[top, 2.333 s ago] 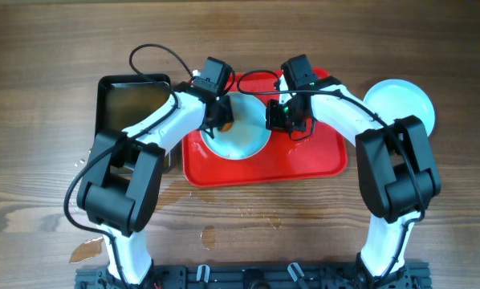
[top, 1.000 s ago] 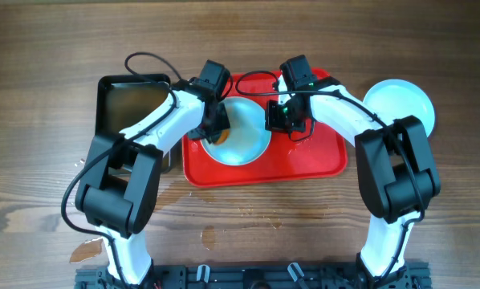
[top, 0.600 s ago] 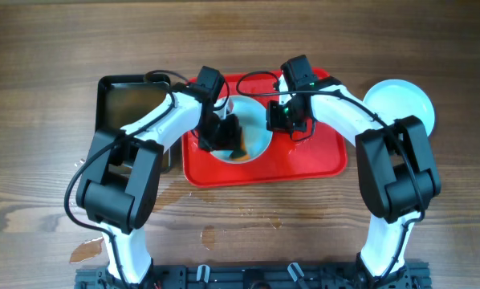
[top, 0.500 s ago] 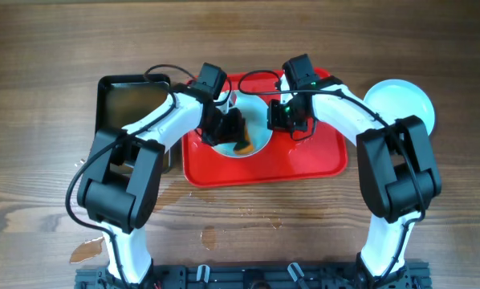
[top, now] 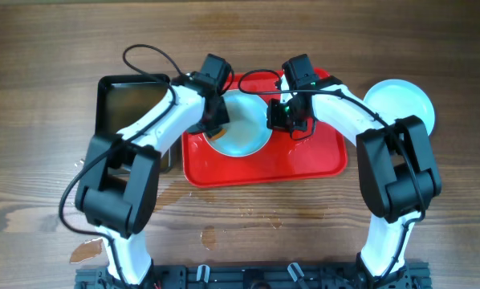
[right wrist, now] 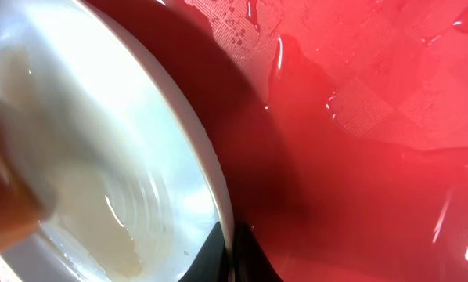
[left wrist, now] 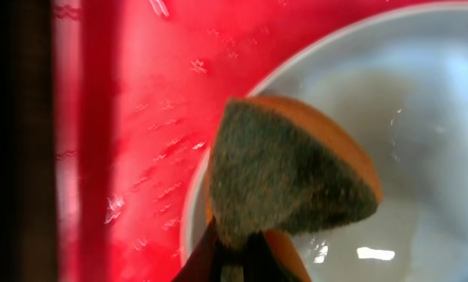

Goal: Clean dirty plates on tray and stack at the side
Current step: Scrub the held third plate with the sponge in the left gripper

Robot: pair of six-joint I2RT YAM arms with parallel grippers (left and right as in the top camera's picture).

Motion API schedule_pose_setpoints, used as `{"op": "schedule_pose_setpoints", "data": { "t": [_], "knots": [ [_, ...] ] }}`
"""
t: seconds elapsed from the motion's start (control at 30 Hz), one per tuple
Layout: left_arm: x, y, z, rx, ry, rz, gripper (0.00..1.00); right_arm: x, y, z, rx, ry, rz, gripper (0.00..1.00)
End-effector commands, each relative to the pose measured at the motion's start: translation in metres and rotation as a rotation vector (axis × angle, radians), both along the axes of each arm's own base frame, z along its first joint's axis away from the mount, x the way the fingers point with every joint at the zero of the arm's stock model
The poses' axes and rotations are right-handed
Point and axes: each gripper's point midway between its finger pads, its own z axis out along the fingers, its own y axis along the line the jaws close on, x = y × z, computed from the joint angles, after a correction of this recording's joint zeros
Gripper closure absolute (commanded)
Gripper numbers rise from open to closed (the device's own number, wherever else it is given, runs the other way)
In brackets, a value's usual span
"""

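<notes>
Wet plate [top: 244, 138] could be knocked loose
Sponge [left wrist: 289, 176] is clamped in left gripper [left wrist: 235, 254], plate rim pinched by right gripper [right wrist: 228, 249]; slip risked under scrubbing

- We see the left gripper [left wrist: 235, 265] at the bottom edge, jaws pinching a sponge [left wrist: 289, 176]: green scouring face, orange backing.
- Sponge overlaps the plate [left wrist: 422, 125] at its left rim.
- Tray [left wrist: 148, 141] beaded with droplets.

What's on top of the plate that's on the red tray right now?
An orange-and-green sponge, pinched by the left gripper, sits over the left rim of the plate. The right gripper grips the opposite rim. The plate surface beneath the sponge is covered.
</notes>
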Motion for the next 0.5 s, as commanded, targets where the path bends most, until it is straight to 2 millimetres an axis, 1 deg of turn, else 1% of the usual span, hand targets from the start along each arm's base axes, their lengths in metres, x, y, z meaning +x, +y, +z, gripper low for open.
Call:
{"op": "schedule_pose_setpoints", "data": {
  "t": [0.0, 0.07, 0.13, 0.17, 0.23, 0.3, 0.4, 0.47],
  "knots": [
    [0.000, 0.019, 0.078, -0.018, -0.056, 0.054, 0.96, -0.007, -0.005, -0.015, -0.028, 0.030, 0.003, 0.96],
    [-0.017, 0.033, 0.096, -0.023, -0.021, 0.077, 0.96, -0.004, -0.004, -0.015, -0.024, 0.019, 0.003, 0.96],
    [-0.028, 0.047, 0.107, -0.018, -0.001, 0.107, 0.96, 0.000, -0.003, -0.014, -0.019, 0.000, 0.002, 0.96],
    [-0.030, 0.053, 0.109, -0.015, 0.004, 0.118, 0.96, 0.003, -0.003, -0.014, -0.022, -0.010, -0.001, 0.96],
    [-0.029, 0.060, 0.108, -0.016, 0.009, 0.112, 0.96, 0.011, -0.005, -0.013, -0.037, -0.044, -0.008, 0.94],
    [-0.028, 0.065, 0.107, -0.015, 0.014, 0.124, 0.96, 0.016, -0.006, -0.013, -0.044, -0.067, -0.013, 0.83],
    [-0.025, 0.070, 0.105, -0.014, 0.006, 0.125, 0.96, 0.026, -0.008, -0.012, -0.063, -0.113, -0.021, 0.74],
    [-0.022, 0.070, 0.103, -0.015, 0.004, 0.127, 0.96, 0.034, -0.006, -0.010, -0.056, -0.149, -0.024, 0.72]
  ]
}}
